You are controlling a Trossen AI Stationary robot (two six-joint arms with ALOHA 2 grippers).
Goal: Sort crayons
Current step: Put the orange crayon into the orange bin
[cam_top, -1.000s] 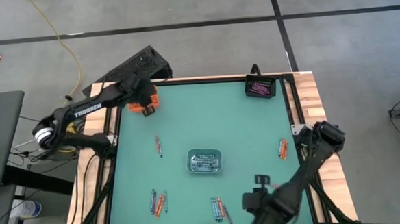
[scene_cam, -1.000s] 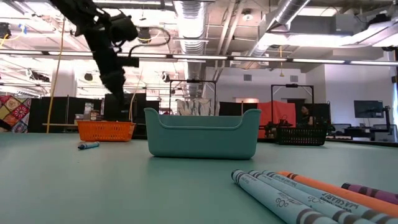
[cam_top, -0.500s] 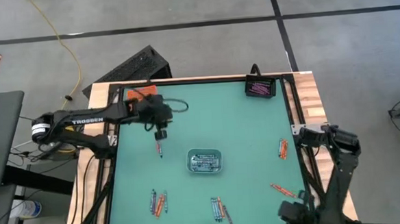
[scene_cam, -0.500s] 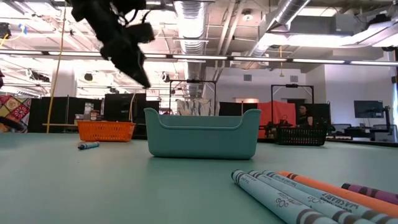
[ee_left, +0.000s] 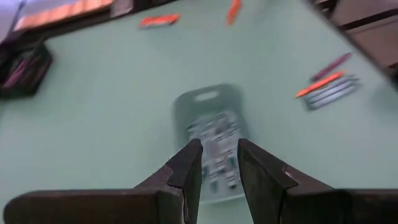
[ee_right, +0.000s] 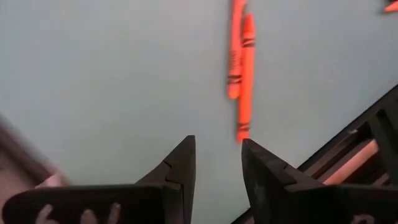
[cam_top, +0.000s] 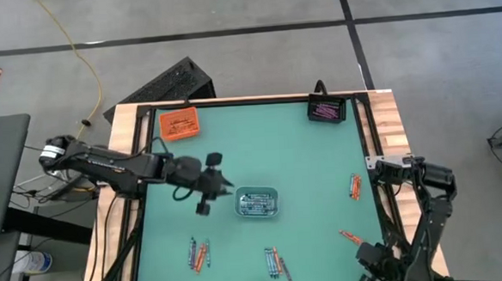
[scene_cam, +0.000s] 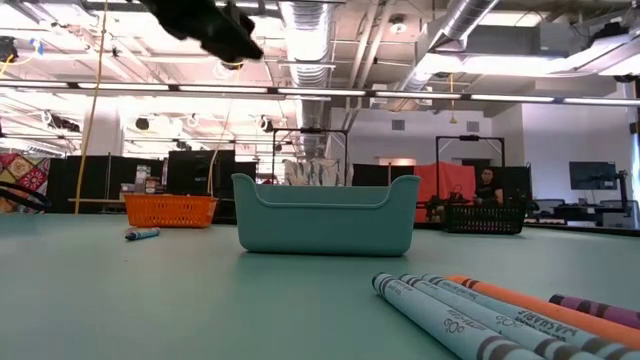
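front edge of the surface (cam_top: 321,154) first: a row of grey-blue, orange and purple crayons (scene_cam: 480,310) lay side by side, touching, right by the low camera. one more small bunch (cam_top: 198,253) sat along that same edge, unsorted. the right gripper (ee_right: 217,140) hung low at the front right corner, jaws a little apart and empty. a pair of orange crayons (ee_right: 241,68) lay just beyond its tips, near the surface's frame. risk there: the two touched, so a closing pinch would likely catch both or flick one off the edge. further in, the grey tray (cam_top: 256,190) sat mid-surface with grey-blue crayons already inside. the left gripper (ee_left: 216,144) hovered high just beside it, jaws narrowly apart, nothing seen between them, though the wrist view was blurred. a lone blue crayon (scene_cam: 142,234) lay on the surface left of the tray in the low view, and the arm hid it from above. risk: with a gap that narrow, a descent onto that crayon could land a fingertip on it and roll it away. a careless swing could also nudge the light tray. another orange pair (cam_top: 355,185) lay by the right edge. farthest back, the orange tray (cam_top: 179,132) and black tray (cam_top: 326,119) sat in the far corners, well apart from the loose crayons. long carries like that raised the chance of a drop or a wrong-colour mix.
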